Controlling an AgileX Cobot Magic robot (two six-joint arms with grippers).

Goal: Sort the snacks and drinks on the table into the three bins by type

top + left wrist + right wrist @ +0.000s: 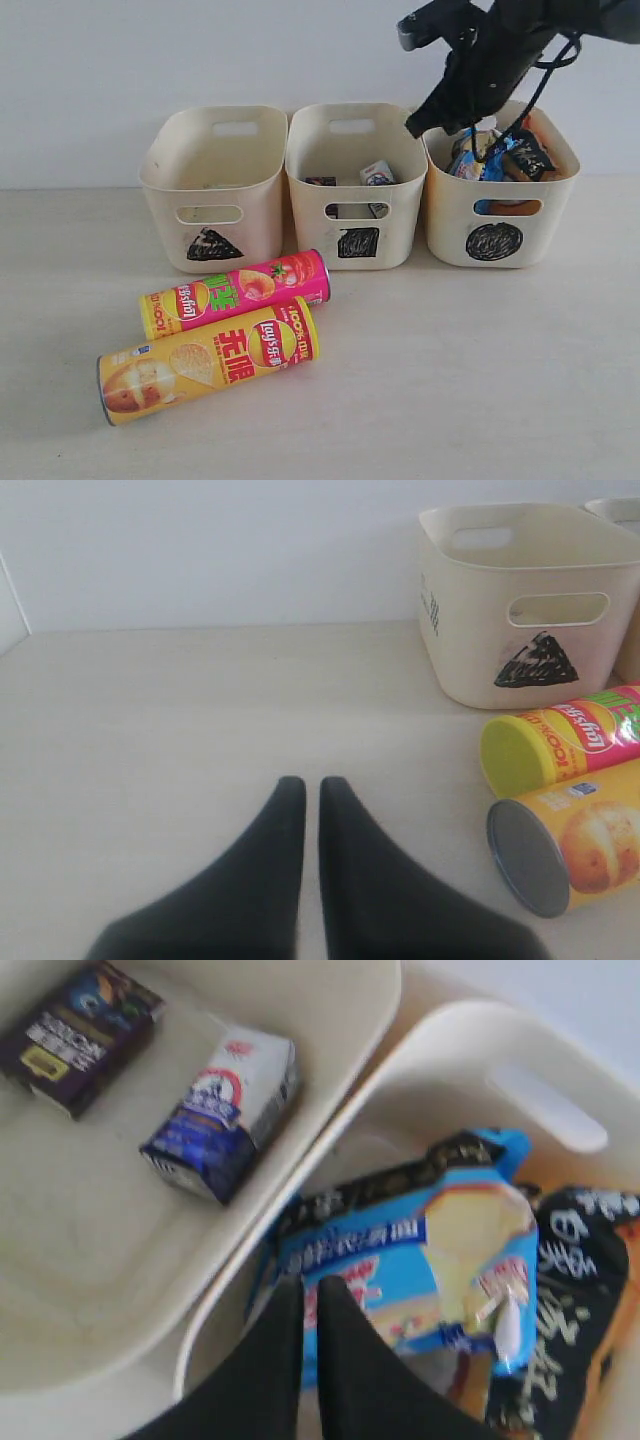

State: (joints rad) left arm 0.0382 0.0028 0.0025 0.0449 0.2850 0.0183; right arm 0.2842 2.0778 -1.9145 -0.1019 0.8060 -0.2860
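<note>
Risk: pink-yellow tube (240,292) and yellow-orange tube (205,360) lie side by side, touching, lower left of frame, and could roll away if left gripper (312,785), fingers almost pressed together and empty, nudges one; right gripper (310,1285), fingers likewise together on nothing, hangs over circle bin (450,215) upper right.

Exterior view: raised, in front of table (480,380), looks forward and down at marked fronts of triangle bin (260,235), square bin (400,240), circle bin (450,230); mid distance.

Left wrist view: low over table, nearly level, faces triangle bin (470,650) and ends of pink-yellow Lay's tube (560,745) and yellow-orange Lay's tube (580,845).

Right wrist view: very close, blurred, steeply down into square bin (100,1260) and circle bin (450,1050).

Exterior shares triangle bin and tubes with left, insides of the other two bins with right.
</note>
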